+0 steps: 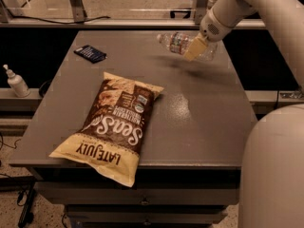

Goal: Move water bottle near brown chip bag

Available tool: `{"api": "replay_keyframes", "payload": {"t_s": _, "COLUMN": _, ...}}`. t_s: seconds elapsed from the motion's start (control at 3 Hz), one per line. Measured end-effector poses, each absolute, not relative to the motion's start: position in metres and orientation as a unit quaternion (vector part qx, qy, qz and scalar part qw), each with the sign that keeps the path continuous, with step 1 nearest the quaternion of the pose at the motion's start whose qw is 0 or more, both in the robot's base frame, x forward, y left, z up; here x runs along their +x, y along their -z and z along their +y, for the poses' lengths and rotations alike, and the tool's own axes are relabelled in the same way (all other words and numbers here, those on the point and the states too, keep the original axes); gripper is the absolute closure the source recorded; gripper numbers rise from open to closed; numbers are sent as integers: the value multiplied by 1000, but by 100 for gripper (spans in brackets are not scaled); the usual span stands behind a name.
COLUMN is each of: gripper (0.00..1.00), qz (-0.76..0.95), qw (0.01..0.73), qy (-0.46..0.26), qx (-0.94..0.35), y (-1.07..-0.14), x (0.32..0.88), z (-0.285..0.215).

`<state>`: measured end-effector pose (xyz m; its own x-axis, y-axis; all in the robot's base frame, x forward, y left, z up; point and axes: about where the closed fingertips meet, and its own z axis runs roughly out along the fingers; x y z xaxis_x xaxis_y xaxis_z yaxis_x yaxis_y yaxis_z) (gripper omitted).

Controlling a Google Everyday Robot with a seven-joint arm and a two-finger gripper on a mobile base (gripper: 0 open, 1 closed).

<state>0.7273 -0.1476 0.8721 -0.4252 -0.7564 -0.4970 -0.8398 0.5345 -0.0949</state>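
The water bottle [178, 43], clear with a white cap and a coloured label band, lies sideways in the air just above the far right part of the table, cap pointing left, with its shadow on the table below. My gripper [194, 49] comes in from the upper right and is shut on the bottle's middle, with one yellowish finger [194, 50] across its front. The brown chip bag [114, 122], printed "LATE JULY", lies flat on the front left of the table, well apart from the bottle.
A small dark blue flat packet [90, 53] lies at the table's far left. A white pump bottle [16, 82] stands on a ledge left of the grey table [199, 122]. My robot's white body [273, 170] fills the lower right.
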Motion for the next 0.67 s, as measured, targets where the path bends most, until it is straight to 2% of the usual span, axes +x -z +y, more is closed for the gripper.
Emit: {"api": "replay_keyframes", "payload": {"t_s": 0.67, "gripper": 100, "qz": 819, "qw": 215, "qy": -60, "qx": -529, "y": -880, "x": 646, "z": -169}}
